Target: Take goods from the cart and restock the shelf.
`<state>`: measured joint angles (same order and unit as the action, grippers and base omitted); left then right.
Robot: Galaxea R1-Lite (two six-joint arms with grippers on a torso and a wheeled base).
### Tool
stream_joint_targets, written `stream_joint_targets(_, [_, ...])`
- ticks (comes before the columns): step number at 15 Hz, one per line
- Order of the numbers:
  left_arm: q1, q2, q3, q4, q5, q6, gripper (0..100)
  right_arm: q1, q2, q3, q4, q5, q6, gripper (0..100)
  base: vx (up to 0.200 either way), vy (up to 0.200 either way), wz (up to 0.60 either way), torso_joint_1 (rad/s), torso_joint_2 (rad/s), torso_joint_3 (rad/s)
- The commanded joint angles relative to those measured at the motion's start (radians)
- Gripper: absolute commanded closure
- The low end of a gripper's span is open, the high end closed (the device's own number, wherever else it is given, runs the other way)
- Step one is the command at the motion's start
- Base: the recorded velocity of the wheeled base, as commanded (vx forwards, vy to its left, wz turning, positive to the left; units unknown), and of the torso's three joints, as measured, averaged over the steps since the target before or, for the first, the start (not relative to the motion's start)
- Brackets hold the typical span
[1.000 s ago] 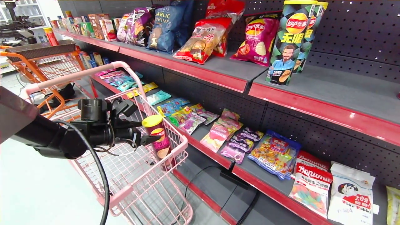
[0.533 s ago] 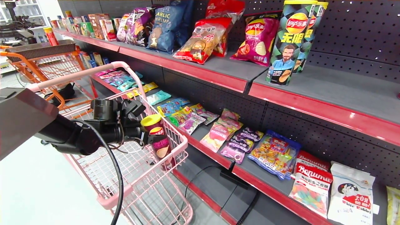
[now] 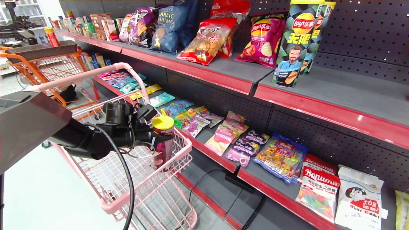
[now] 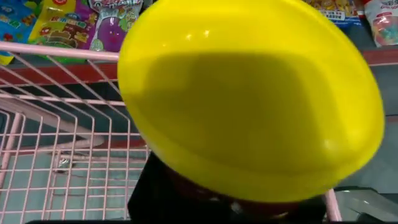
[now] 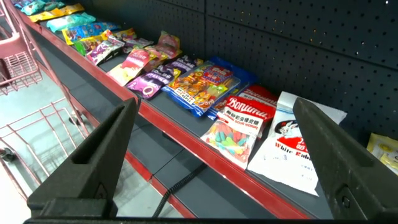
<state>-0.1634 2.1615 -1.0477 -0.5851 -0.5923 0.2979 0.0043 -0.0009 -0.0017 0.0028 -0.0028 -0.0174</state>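
Left jaws clamp the can (image 3: 164, 145) (yellow lid) inside a corner of the cart (image 3: 188, 148); right jaws stand apart.

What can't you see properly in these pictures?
Chip can label, left wrist view: its yellow lid covers it.
Pink cart floor, head view: left arm hides part.
Yellow packet, head view: cut by the edge.
Far boxes, head view: too small.

Head camera overlooks cart (image 3: 150, 180) and lower shelf (image 3: 278, 190); wrist cameras share both, nearer.
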Motion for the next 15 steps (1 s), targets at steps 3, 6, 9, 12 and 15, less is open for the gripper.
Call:
stream_joint_targets(3, [0.094, -0.173, 0.104, 0.004, -0.006, -0.003, 100, 0.000, 0.001, 0.000, 0.000, 0.000, 0.001, 0, 0.000, 0.000, 0.00, 0.000, 0.00, 0.000])
stream_joint_targets(6, [0.154, -0.420, 0.186, 0.028, -0.004, -0.132, 100, 0.000, 0.001, 0.000, 0.000, 0.001, 0.002, 0, 0.000, 0.000, 0.00, 0.000, 0.00, 0.000])
stream_joint_targets(9, [0.239, -0.743, 0.273, 0.122, 0.006, -0.189, 100, 0.000, 0.001, 0.000, 0.000, 0.001, 0.005, 0, 0.000, 0.000, 0.00, 0.000, 0.00, 0.000])
stream_joint_targets(12, [0.289, -1.031, 0.433, 0.200, 0.012, -0.195, 100, 0.000, 0.001, 0.000, 0.000, 0.001, 0.007, 0, 0.000, 0.000, 0.00, 0.000, 0.00, 0.000])
stream_joint_targets(15, [0.315, -1.144, 0.494, 0.214, 0.200, -0.206, 100, 0.000, 0.001, 0.000, 0.000, 0.000, 0.007, 0, 0.000, 0.000, 0.00, 0.009, -0.02, -0.014])
